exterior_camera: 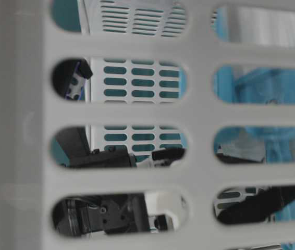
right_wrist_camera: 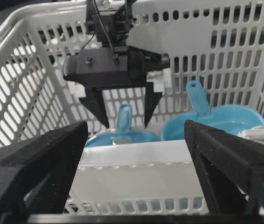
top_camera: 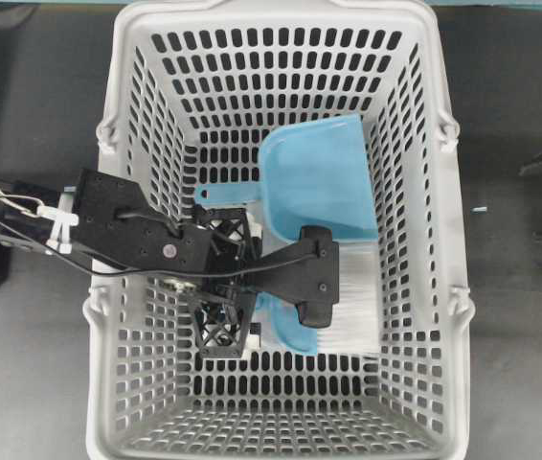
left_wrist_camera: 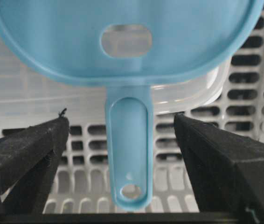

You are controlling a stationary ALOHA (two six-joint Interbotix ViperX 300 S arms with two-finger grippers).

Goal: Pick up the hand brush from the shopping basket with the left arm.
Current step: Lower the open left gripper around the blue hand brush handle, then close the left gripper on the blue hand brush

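The black two-finger left claw (right_wrist_camera: 125,119) reaches down inside the large light-grey plastic shopping basket (top_camera: 127,115), whose walls and floor are pierced by rows of oval slots. Its jaws stand spread wide, holding nothing. The thin, flat handle of the small light-blue plastic hand brush (left_wrist_camera: 128,149) lies in the gap between the two fingers, with clear space on each side, touching neither. The handle ends in a rounded tip with a small hanging hole; the rounded brush head with an oval cut-out sits just beyond the fingertips, and past it a broad, stiff band of white bristles. The fingers (left_wrist_camera: 24,149) are matte black with a rough edge. Beside the claw, on the basket floor, lies a smooth light-blue plastic dustpan (top_camera: 314,177), its flat scoop just beside the bristles. The black right claw (right_wrist_camera: 132,168) points nearly level with its jaws wide apart, empty, outside the basket, well apart from the brush
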